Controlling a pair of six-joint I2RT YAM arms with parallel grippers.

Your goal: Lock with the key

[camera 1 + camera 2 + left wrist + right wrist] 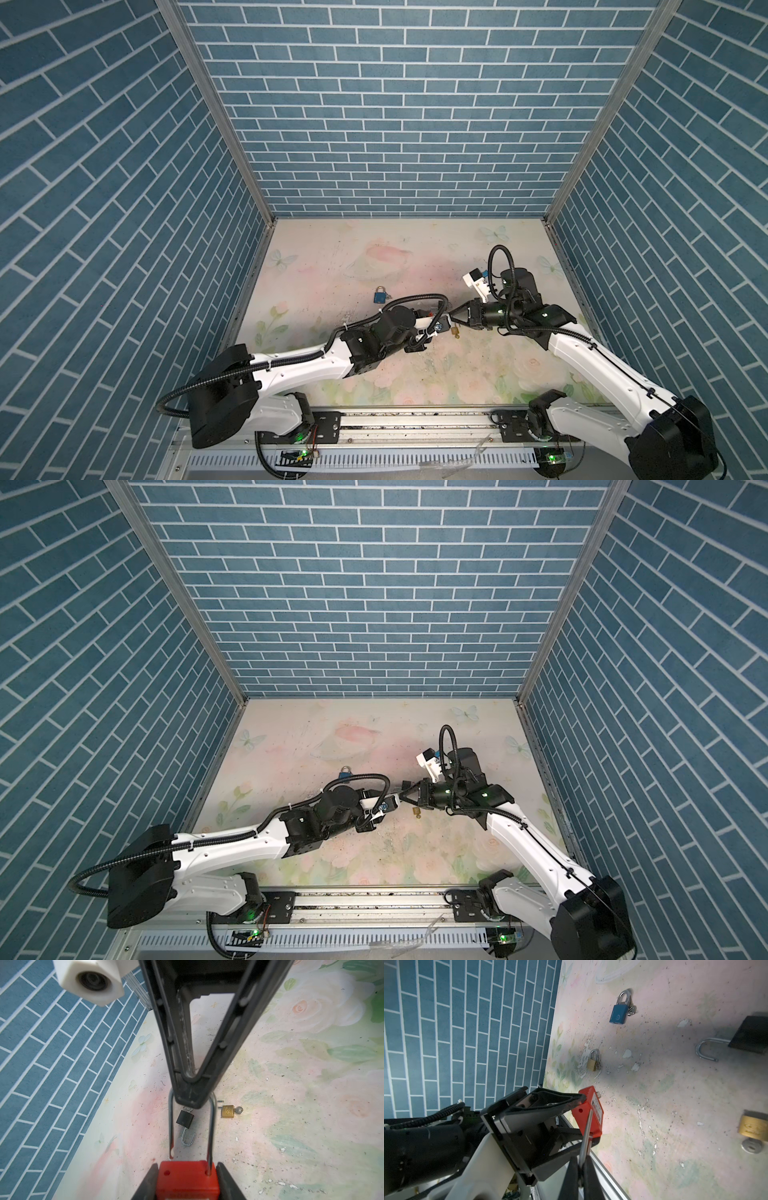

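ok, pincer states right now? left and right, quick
Left pincer: closed, holding the red padlock by its body.
Right pincer: closed, pinching that padlock's shackle.

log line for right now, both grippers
left gripper: shut on red padlock | right gripper: shut on its shackle | shackle: free leg out of body

A robot test cell (lab rig, not a home): blue brick-print panels (395, 124) on aluminium posts (217, 108), floral mat (332, 266), mounting rail (415, 428)
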